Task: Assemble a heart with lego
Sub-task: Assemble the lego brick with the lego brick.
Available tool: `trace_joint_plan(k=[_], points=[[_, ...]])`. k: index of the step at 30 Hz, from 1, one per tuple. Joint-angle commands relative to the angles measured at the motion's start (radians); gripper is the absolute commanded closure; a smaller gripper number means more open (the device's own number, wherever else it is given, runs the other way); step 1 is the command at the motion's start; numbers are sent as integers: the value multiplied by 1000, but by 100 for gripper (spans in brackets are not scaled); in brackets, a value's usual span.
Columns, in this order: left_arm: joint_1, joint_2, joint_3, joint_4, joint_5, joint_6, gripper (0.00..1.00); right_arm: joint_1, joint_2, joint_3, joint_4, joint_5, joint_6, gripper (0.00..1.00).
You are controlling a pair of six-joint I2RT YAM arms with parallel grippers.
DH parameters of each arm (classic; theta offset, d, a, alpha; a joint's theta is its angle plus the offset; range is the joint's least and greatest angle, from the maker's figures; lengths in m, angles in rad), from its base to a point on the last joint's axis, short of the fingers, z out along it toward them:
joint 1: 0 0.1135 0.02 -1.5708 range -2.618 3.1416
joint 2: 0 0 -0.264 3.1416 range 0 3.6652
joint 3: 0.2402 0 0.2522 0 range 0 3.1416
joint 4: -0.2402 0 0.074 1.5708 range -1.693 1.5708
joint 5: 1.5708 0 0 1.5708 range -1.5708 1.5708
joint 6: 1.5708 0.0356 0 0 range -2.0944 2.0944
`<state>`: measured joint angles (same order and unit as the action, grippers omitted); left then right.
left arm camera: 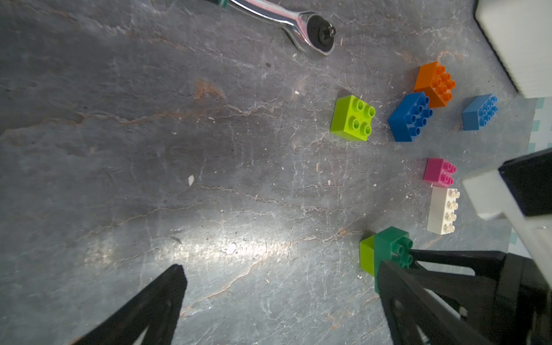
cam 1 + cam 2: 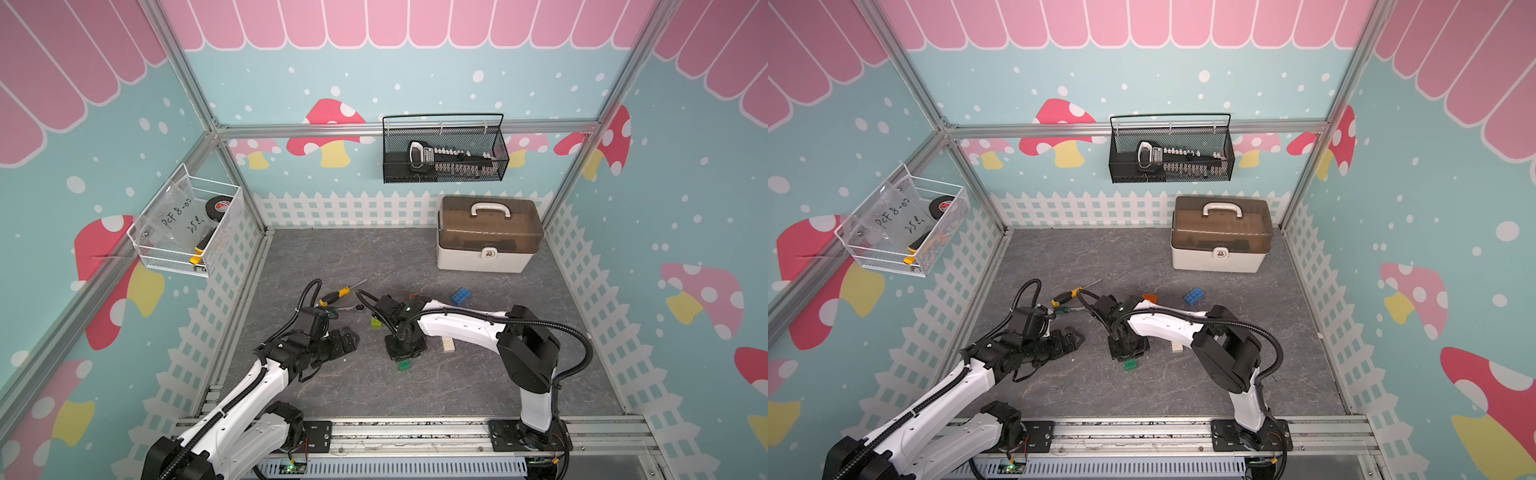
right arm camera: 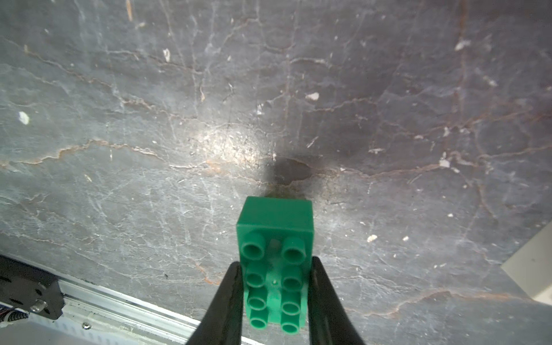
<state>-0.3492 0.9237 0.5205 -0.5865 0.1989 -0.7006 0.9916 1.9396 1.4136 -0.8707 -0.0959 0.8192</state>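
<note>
Right gripper point(image 3: 276, 264) squeezes the dark green brick point(image 3: 276, 215) by its long sides, on top of a lime brick point(image 1: 366, 257). Left gripper point(image 1: 282, 267) is wide open, holding nothing. Other lego point(image 1: 410, 118) lies loose on the floor point(image 1: 149, 149) nearby.

I see the grey, veined counter point(image 2: 415, 257) carrying a lidded storage box point(image 2: 488, 237) at upper right in both top views, with a yellow-handled screwdriver point(image 2: 334, 295) near centre. The left wrist view adds a chrome ratchet point(image 1: 298, 24) at the top edge. Loose bricks lie at right: a lime brick point(image 1: 352, 118), a blue brick point(image 1: 409, 116) just beside an orange brick point(image 1: 434, 83), a paler blue brick point(image 1: 479, 112) apart, a pink brick point(image 1: 439, 170) just beside a white brick point(image 1: 442, 210) — and a second lime brick point(image 1: 367, 258) lower down.
</note>
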Motion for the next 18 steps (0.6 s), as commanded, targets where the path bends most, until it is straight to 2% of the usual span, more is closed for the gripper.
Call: trace_joint_plan(k=[1, 5, 10, 13, 16, 18], points=[[-4, -9, -10, 6, -6, -17, 1, -4, 144, -64, -38, 60, -91, 84], [-2, -8, 13, -9, -25, -3, 1, -5, 122, -22, -110, 135, -300, 84], [8, -12, 42, -29, -58, 21, 1, -5, -14, -9, -143, 140, -734, 83], [19, -13, 54, -49, -81, 25, 1, -11, -33, -19, -173, 116, -982, 83], [27, -3, 62, -66, -108, 18, 1, -33, -27, 4, -203, 127, -1160, 82], [29, 0, 66, -67, -118, 21, 1, -53, -4, 49, -219, 107, -1233, 81]])
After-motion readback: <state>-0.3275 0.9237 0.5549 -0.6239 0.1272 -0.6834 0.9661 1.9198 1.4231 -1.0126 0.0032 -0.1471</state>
